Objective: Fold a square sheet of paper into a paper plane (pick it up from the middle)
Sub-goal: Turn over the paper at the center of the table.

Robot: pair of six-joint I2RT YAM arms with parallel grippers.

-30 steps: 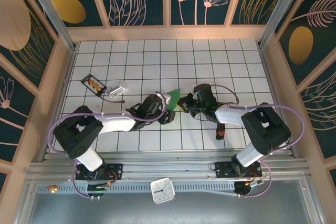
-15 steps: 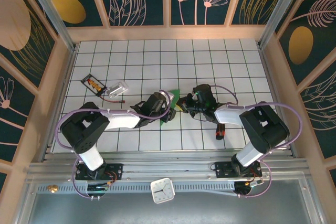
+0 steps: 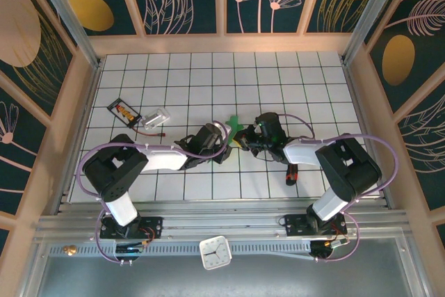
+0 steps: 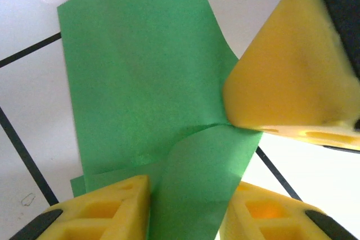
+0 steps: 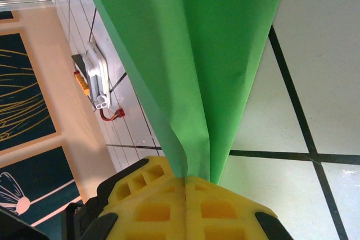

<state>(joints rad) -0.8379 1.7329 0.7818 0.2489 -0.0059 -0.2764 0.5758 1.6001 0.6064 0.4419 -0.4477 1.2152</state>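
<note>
Since 1 second ago your left gripper has partly closed its fingers. From above, the bright-green creased sheet of paper now shows as a far smaller sliver than the broad triangle it was then.

Take the small clear plastic connector with a red wire on the white gridded table as your landmark. In the top view the paper sits to the right of that connector, well apart from it, with the 2 grippers meeting at it. The left gripper is on the side nearer the connector and the right gripper on the side farther from it.

In the right wrist view the right gripper has its 2 yellow pads pressed together on the paper at a lengthwise crease, and 2 green layers fan out from the pinch. The connector lies beyond the paper's edge.

In the left wrist view the left gripper has its 2 yellow fingers standing apart, with a curled flap of the paper in the gap. You cannot tell whether the pads touch it. One of the right gripper's fingers meets the paper's edge there
</note>
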